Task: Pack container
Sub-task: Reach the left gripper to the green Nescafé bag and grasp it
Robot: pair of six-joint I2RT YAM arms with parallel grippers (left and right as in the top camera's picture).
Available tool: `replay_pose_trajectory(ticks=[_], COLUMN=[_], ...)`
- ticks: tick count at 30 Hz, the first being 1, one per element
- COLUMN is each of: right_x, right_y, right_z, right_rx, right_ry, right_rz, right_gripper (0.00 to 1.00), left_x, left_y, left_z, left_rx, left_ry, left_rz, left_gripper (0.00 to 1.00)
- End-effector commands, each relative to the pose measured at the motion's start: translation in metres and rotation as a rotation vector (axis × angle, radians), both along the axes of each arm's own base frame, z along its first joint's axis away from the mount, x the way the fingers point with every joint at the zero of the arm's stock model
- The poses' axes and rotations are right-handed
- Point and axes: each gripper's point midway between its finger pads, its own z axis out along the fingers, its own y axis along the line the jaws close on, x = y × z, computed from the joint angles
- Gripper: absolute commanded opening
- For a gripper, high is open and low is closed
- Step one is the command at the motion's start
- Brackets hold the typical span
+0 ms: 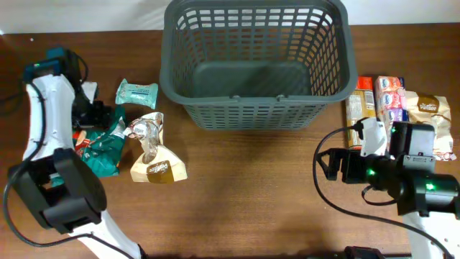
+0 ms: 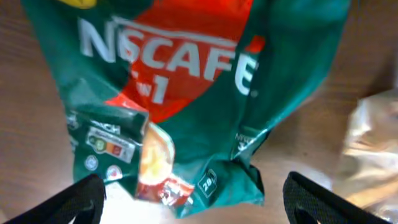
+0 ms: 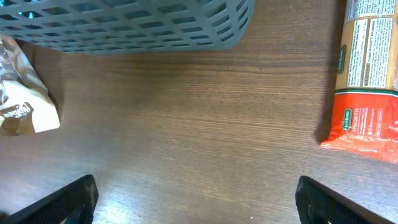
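Note:
The container, a large dark grey lattice basket (image 1: 215, 101), stands at the back centre with nothing showing inside; its lower wall shows in the right wrist view (image 3: 124, 25). My left gripper (image 1: 99, 115) is open and hangs right over a green Nescafe pack (image 1: 100, 152) without holding it. In the left wrist view the pack (image 2: 186, 81) fills the frame and its bottom edge lies between the open jaws (image 2: 193, 205). My right gripper (image 1: 332, 164) is open and empty over bare table in front of the basket's right corner (image 3: 199, 205).
A teal pack (image 1: 136, 92) and a clear and brown bag (image 1: 154, 155) lie left of the basket; the bag also shows in the wrist views (image 2: 373, 149) (image 3: 25, 106). Several snack packs (image 1: 392, 97) lie to the right, one of them orange and beige (image 3: 367, 74).

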Motion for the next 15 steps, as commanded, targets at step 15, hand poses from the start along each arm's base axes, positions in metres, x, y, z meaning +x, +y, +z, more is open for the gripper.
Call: replay_pose_trajectory(ticks=[15], right_x=[0.005], right_y=[0.004], right_z=[0.007], right_rx=[0.012], right_ry=[-0.026], right_rz=[0.014], right_gripper=[0.99], left_x=[-0.037], left_y=[0.01], left_z=[-0.071], left_rx=[0.101], left_ry=[0.12], left_rz=[0.027], left_gripper=[0.86])
